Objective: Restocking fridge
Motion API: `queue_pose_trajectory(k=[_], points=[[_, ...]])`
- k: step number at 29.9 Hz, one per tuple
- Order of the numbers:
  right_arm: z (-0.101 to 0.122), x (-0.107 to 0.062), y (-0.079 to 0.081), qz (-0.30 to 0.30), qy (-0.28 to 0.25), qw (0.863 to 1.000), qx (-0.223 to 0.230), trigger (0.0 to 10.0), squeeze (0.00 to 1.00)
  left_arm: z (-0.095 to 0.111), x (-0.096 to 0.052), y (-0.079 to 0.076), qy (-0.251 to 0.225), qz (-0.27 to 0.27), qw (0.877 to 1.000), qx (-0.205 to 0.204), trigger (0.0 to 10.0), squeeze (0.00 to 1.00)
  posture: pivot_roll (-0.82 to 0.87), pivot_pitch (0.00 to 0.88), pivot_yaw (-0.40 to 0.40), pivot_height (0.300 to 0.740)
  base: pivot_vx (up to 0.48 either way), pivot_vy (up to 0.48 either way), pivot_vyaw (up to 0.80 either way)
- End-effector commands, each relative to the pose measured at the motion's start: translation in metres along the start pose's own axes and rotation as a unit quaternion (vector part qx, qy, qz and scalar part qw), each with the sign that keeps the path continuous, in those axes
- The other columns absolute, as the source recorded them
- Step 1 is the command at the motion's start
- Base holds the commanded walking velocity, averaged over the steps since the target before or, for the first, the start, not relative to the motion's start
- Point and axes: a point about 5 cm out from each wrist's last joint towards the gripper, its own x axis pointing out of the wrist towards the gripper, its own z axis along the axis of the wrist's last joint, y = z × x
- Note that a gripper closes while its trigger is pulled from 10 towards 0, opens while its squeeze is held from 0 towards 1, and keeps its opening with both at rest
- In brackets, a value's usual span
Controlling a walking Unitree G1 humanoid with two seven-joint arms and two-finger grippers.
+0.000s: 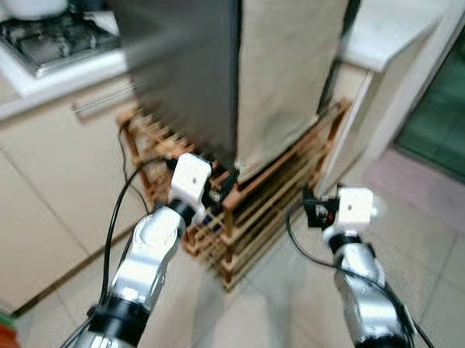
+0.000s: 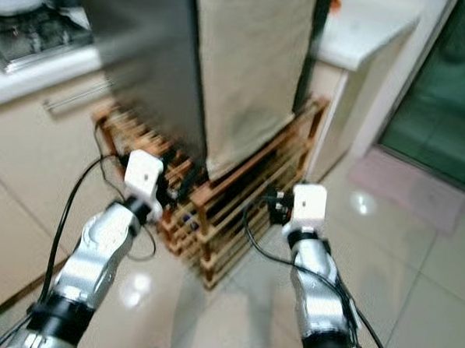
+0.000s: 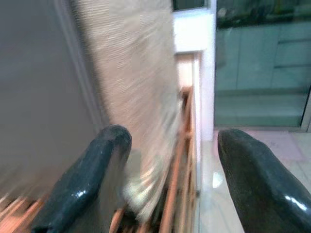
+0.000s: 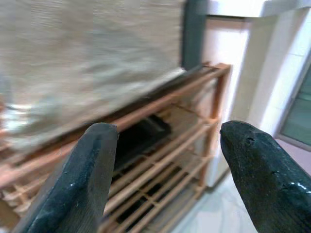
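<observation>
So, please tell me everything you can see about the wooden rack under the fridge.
The wooden rack is a low slatted stand of reddish-brown wood with corner posts and two or more tiers of thin rails. It stands on the tiled floor between pale cabinets and carries the fridge, whose beige cloth cover hangs over its top edge. Something dark lies on an inner shelf.

Even, soft indoor light fills the kitchen, neither dim nor harsh. Motion blur smears both eye views: the fridge (image 1: 184, 62) and the beige cloth (image 1: 288, 75) hanging down its side lose their edges, and the wooden rack (image 1: 254, 214) beneath them shows doubled slats. Small bright glints sit on the glossy floor tiles (image 2: 361, 202). In the wrist views the black fingers (image 4: 87, 179) are close, soft and shiny with small highlights, while the cloth behind them streaks.
</observation>
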Motion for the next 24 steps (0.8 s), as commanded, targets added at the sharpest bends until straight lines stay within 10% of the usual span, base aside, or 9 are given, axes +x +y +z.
queue_pose_trajectory(k=[1, 24], points=[[0.000, 0.000, 0.000, -0.001, -0.002, 1.000, 0.004, 10.0, 0.00, 0.001, 0.004, 0.003, 0.007, 0.002, 1.000, 0.009, 10.0, 0.00, -0.10, 0.000, 0.046, 0.724, 0.000, 0.000, 0.00], [-0.002, -0.027, 0.003, 0.001, 0.000, 1.000, 0.003, 10.0, 0.00, 0.016, 0.073, 0.024, 0.059, 0.043, 0.995, 0.071, 10.0, 0.00, -0.18, 0.061, 0.065, 0.724, 0.000, 0.000, 0.00]])
